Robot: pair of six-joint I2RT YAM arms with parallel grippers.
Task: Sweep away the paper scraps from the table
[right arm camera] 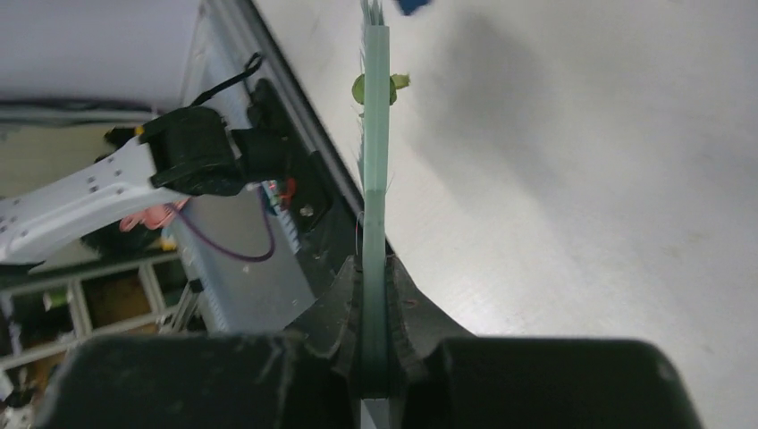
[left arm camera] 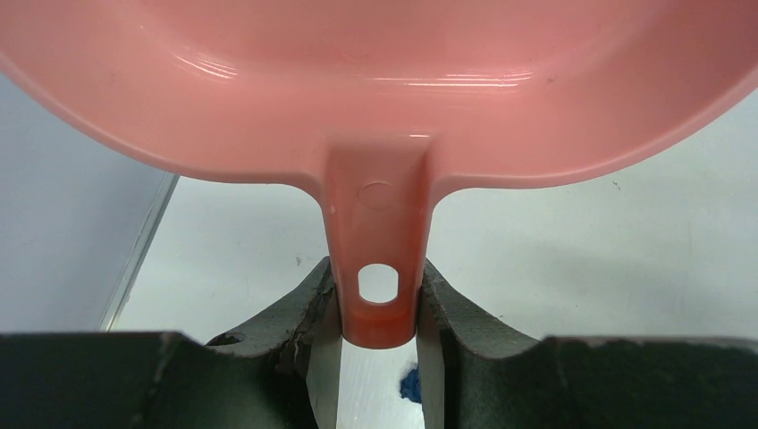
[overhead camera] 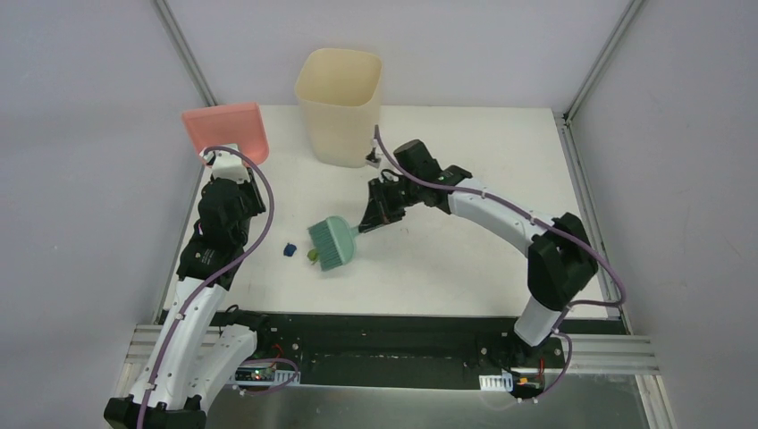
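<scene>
Paper scraps are lying on the white table, left of centre and toward the near edge; two are showing. A navy scrap is sitting alone in the open. A green scrap is lying just to its right, pressing against the bristles of the teal hand brush. The brush head is moving with its bristles pointing left and near, and its thin handle is running up to the far right. There the right gripper is pinching it, jaws drawn tight together on the flat handle, as the right wrist view shows edge-on. Beyond that arm, a tall cream bin is standing at the far middle of the table. Well to the left, at the far left corner, the left gripper is clamping the handle of the pink dustpan, its fingers squeezing the handle from both sides. The pan is standing tipped up, and whether its lip is touching the table cannot be told.
</scene>
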